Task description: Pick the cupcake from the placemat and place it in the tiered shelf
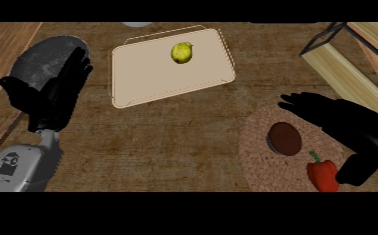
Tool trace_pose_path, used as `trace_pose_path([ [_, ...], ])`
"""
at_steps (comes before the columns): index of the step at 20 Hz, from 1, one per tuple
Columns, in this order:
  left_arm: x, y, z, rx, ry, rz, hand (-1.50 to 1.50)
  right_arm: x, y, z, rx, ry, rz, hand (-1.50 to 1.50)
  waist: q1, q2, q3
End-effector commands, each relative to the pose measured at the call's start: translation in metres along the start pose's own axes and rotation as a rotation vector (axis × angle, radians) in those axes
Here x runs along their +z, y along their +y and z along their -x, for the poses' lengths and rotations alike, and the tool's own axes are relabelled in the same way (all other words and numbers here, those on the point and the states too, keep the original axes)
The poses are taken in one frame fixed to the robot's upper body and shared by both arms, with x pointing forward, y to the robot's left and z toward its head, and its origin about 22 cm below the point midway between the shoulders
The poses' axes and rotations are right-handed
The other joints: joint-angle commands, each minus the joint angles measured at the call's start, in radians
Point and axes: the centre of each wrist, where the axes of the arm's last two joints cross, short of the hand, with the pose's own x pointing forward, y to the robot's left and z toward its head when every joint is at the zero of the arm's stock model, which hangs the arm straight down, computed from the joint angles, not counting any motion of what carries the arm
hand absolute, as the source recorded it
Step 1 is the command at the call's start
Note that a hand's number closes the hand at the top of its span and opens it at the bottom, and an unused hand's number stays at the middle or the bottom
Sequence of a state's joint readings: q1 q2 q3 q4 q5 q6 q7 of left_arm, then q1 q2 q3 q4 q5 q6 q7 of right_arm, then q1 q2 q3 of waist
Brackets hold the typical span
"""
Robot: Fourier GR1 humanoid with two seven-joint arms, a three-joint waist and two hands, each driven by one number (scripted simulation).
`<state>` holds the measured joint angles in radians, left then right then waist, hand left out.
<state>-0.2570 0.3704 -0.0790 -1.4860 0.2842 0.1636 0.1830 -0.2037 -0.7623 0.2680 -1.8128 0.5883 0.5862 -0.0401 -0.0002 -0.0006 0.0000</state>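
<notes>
Listing items by their relation to the right hand [336,116]: black, fingers spread apart and straight, holding nothing, poised over the far side of the round brown woven placemat [258,154].

- Dark brown round cupcake [284,138]: on the placemat, just below and to the left of the fingertips, not touched. Judged the next thing to be grasped, which explains the hand's stance above it.
- Red bell pepper with green stem [322,174]: on the same mat, beside the thumb; no part of the task.
- Pale wooden tiered shelf with black frame [341,64]: beyond the hand, at the far right; the intended destination, hence within this arm's reach.
- Beige rectangular tray [140,74] carrying a yellow lemon [181,52]: well apart, to the left.
- Left hand [55,91]: resting at the left edge, fingers straight.
</notes>
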Motion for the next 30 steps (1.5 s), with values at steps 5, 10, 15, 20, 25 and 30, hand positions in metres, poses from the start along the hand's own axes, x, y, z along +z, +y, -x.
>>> trace_pose_path([
  [5, -0.004, -0.008, -0.009, -0.003, 0.003, 0.007, 0.0, -0.003, 0.014, 0.001, 0.028, 0.015, -0.015, -1.5, -0.001, 0.0, 0.0],
  [10, 0.01, -0.006, -0.005, 0.001, 0.001, -0.014, 0.0, -0.015, 0.043, -0.002, 0.005, 0.018, -0.022, -1.5, 0.003, 0.0, 0.0],
  [15, -0.007, -0.009, -0.012, 0.003, -0.003, 0.014, 0.0, -0.017, 0.026, 0.002, -0.009, 0.013, -0.01, -1.5, 0.0, 0.0, 0.0],
  [20, 0.008, 0.004, 0.001, 0.011, -0.003, 0.016, 0.0, -0.03, 0.05, 0.022, -0.012, 0.019, -0.023, -1.5, 0.004, 0.001, 0.0],
  [25, -0.007, 0.015, 0.009, -0.008, -0.004, 0.004, 0.0, -0.042, 0.072, 0.004, -0.025, 0.033, -0.039, -1.5, -0.001, 0.001, 0.0],
  [30, 0.012, -0.011, 0.002, -0.002, 0.011, 0.008, 0.0, -0.056, 0.078, 0.027, -0.021, 0.035, -0.085, -1.5, 0.003, 0.0, 0.0],
])
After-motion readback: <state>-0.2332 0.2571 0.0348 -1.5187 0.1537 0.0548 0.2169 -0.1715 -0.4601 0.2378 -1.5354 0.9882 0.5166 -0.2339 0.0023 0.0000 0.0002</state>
